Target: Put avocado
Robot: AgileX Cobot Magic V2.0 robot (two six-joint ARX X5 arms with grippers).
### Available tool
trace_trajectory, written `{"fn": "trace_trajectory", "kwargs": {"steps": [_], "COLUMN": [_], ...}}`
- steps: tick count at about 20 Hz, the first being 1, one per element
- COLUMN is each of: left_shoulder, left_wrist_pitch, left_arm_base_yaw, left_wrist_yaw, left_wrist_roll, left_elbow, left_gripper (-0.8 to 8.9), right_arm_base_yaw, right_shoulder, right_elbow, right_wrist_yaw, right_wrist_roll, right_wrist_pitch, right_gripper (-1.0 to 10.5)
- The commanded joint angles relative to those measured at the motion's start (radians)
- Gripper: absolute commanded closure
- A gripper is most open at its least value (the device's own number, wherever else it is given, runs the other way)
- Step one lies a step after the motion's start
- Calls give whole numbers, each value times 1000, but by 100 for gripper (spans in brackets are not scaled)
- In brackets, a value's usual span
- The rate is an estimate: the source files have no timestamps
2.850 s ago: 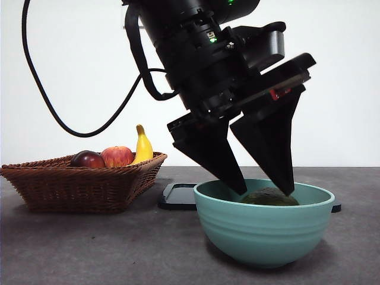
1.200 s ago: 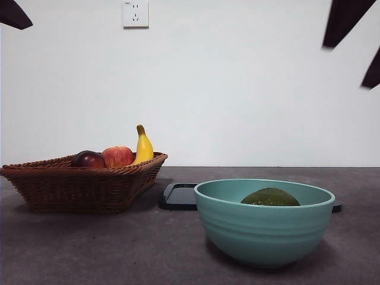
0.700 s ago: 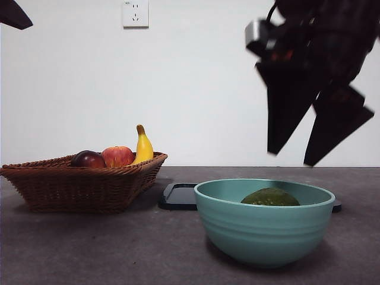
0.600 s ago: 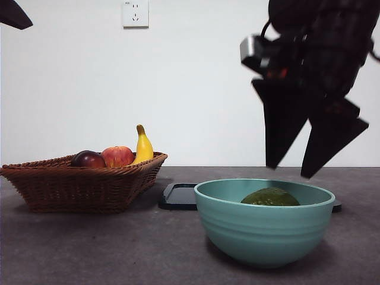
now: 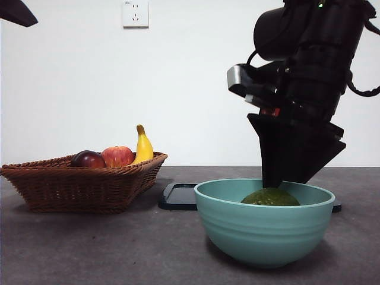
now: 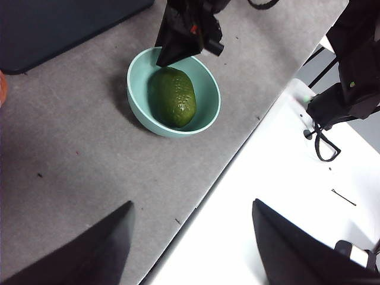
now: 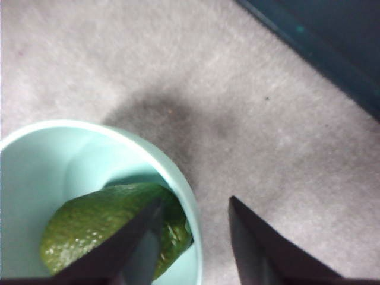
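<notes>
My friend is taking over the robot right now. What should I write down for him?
Right pincer: open, empty, low over the far rim of the bowl, one tip over the avocado, the other outside the rim.
Left pincer: open, empty, waiting off to the side.
The avocado lies inside the bowl, touched by nothing.
Done: the avocado is in the bowl.
Left: unclear; maybe the right pincer will pick it up.

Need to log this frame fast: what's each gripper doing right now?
Left gripper: open, empty, waiting high above the table.
Right gripper: open, empty, over the far rim of the bowl, one jaw above the avocado.
</notes>
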Motion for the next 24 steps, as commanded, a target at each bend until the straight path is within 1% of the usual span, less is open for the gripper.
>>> {"fn": "trace_trajectory", "kwargs": {"steps": [1, 2, 3, 8, 11, 13, 15, 18, 22, 24], "left_shoulder": [5, 5, 5, 5, 5, 5, 5, 5, 5, 5], "left_wrist_pitch": [6, 6, 7, 7, 7, 6, 5, 6, 5, 5], "left_arm_base_yaw": [-7, -7, -7, -7, -7, -7, -7, -7, -7, -7], "left_wrist_yaw": [6, 6, 6, 5, 5, 5, 5, 5, 5, 5], "left_wrist_roll": [13, 13, 13, 13, 21, 20, 20, 21, 20, 20], "left_elbow": [11, 11, 11, 11, 11, 11, 11, 11, 11, 11], "left_gripper": [503, 503, 503, 503, 503, 503, 503, 503, 503, 503], "right_arm_base_yaw": [14, 13, 13, 19, 11, -13, -38, -104, -198, -224], "right_shoulder": [19, 19, 19, -3, -29, -28, -26, 5, 129, 200], "right_elbow": [7, 7, 7, 18, 77, 138, 187, 255, 362, 395], "right_wrist_yaw": [-1, -1, -1, -1, 7, 10, 56, 62, 58, 59], "right_wrist_roll": [-14, -15, -16, -9, 12, 23, 24, 27, 30, 31], "right_wrist_pitch": [5, 6, 5, 10, 9, 3, 15, 29, 29, 48], "right_gripper": [854, 933, 942, 942, 942, 942, 942, 942, 941, 942]}}
